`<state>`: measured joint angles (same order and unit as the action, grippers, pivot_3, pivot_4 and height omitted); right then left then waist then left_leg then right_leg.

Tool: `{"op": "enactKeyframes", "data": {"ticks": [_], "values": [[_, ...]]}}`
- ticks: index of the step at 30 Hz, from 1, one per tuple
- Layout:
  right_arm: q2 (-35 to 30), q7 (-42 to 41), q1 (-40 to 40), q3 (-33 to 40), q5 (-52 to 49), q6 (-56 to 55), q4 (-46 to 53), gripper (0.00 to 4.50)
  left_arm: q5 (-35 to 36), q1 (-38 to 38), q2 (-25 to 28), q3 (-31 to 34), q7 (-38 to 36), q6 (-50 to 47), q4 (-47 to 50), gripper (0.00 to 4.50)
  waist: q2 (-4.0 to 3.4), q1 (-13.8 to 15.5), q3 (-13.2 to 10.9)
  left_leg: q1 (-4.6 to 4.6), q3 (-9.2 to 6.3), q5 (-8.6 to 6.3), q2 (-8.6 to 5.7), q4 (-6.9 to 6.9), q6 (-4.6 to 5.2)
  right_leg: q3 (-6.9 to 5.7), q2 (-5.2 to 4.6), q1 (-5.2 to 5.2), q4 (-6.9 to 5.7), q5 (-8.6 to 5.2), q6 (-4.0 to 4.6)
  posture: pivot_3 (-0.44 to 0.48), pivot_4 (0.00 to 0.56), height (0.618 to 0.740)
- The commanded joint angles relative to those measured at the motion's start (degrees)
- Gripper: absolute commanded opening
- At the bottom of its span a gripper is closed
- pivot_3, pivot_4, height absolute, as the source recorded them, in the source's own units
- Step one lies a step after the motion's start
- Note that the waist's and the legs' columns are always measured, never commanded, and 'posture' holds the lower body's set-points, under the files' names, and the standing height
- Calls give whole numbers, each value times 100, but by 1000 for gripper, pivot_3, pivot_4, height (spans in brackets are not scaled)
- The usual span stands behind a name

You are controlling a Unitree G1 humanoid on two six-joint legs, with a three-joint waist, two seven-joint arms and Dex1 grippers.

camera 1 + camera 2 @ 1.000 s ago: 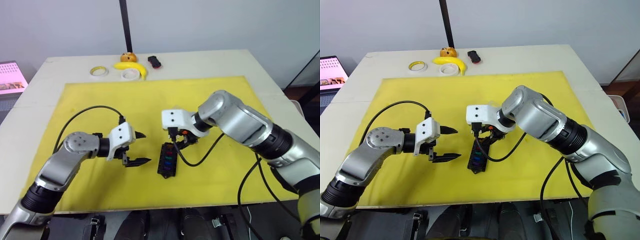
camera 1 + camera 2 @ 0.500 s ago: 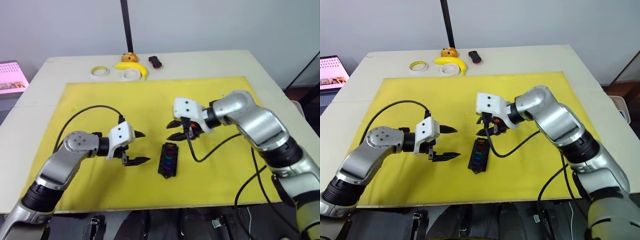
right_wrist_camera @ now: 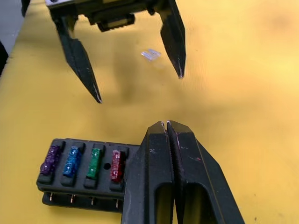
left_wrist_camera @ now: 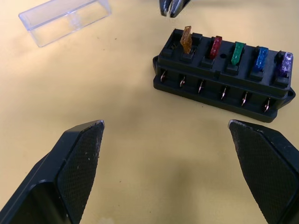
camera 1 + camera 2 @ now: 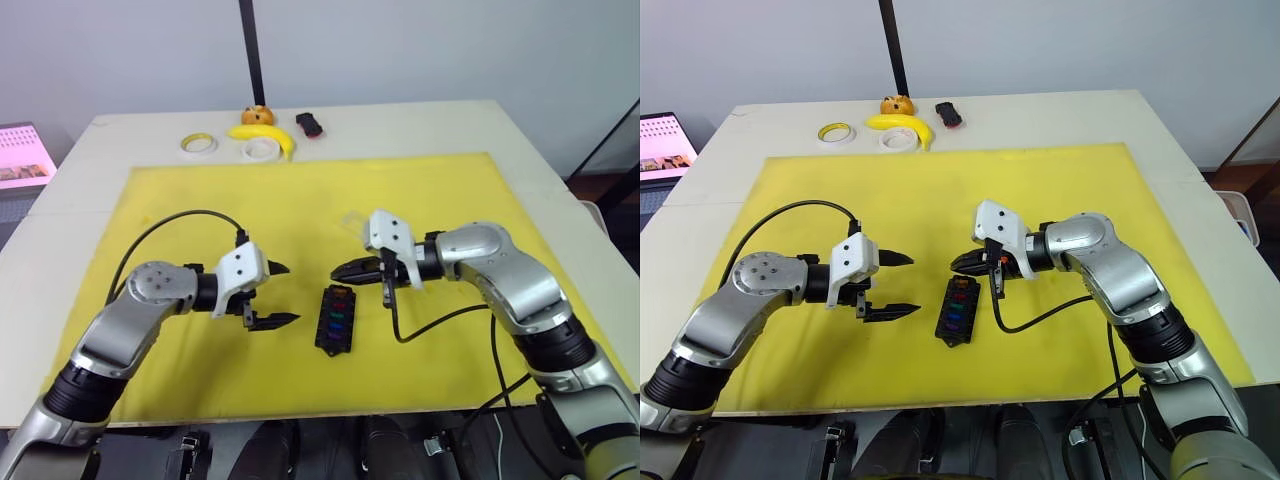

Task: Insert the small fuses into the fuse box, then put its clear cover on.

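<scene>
Fuse box point(image 5: 336, 319) is seen at 3 o'clock of the left gripper point(image 5: 277, 295), jaws spread wide; right gripper point(image 5: 340, 271), jaws closed empty, is held at its 12 o'clock.

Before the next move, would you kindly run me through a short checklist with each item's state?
1. Five fuses standing in the fuse box: ok.
2. Amber fuse fully seated: not ok, it stands high and tilted.
3. Grey fuse inserted: not ok, none is in sight.
4. Right gripper empty: ok, shut on nothing.
5. Left gripper open: ok.
6. Clear cover off the box: ok, it lies on the mat.
</scene>
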<state>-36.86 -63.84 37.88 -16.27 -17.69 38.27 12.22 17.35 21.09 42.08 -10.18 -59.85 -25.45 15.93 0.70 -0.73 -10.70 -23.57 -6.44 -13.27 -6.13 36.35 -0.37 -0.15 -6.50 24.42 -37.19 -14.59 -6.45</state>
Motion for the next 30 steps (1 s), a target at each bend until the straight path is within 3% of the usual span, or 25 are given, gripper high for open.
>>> {"op": "enactKeyframes", "data": {"ticks": [1, 30], "values": [[51, -23, -99, 58, -90, -91, -3, 65, -2, 81, 42, 91, -33, 91, 121, 4500, 0, 4, 0, 0, 0, 0, 0, 0, 0, 0, 0, 0, 0, 0, 0, 0, 150, 740], [-120, 18, -652, -374, 440, -579, -167, 65, -47, 65, 41, 89, -34, 97, 156, 4500, 1, 5, 2, 10, 0, 0, 0, 1, 0, 0, 0, -12, 0, 0, 0, 0, 150, 740]]}}
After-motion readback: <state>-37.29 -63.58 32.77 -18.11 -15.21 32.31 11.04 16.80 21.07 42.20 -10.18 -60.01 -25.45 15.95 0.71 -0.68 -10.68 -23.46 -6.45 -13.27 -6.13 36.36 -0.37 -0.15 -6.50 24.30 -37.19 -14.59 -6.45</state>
